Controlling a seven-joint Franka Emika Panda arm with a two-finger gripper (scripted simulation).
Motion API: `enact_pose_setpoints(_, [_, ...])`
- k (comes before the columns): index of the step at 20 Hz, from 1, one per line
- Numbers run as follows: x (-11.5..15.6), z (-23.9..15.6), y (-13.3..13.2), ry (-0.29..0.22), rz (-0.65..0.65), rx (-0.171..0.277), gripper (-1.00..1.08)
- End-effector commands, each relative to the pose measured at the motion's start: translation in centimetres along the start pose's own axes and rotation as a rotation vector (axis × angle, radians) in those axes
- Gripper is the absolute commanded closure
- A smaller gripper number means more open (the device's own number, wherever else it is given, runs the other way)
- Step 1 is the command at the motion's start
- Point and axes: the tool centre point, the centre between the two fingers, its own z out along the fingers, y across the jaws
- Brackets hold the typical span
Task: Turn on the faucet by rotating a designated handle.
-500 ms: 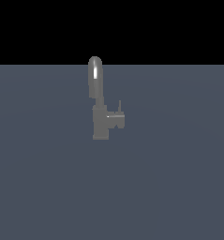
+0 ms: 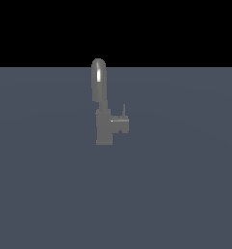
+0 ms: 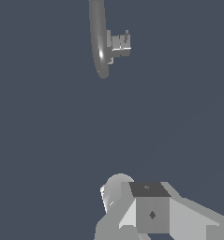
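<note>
The faucet (image 2: 105, 124) stands alone on the flat grey-blue floor in the middle of the exterior view, its arched spout (image 2: 98, 78) rising from a blocky body. The handle (image 2: 121, 121) sticks out of the body toward the exterior view's right, with a thin upright pin (image 2: 124, 110) at its end. In the wrist view the faucet (image 3: 100, 42) is seen from above and far off, with the handle (image 3: 119, 43) beside it. A white-grey blocky part of my gripper (image 3: 148, 211) shows at that picture's edge, well apart from the faucet. Its fingers are not clear. No arm shows in the exterior view.
A flat grey-blue floor (image 2: 175, 194) spreads all around the faucet. The background above it is black.
</note>
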Motion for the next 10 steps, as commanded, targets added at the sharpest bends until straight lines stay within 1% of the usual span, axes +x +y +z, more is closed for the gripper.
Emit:
enact_pose_setpoints(1, [0.6, 0.1, -0.1, -0.013, 0.013, 0.012, 1.08])
enact_pose_setpoints(6, [2.3, 0.3, -0.3, -0.054, 0.052, 0.051, 1.08])
enact_pose_setpoints(10, [4.2, 0.7, -0.5, -0.099, 0.095, 0.094, 1.08])
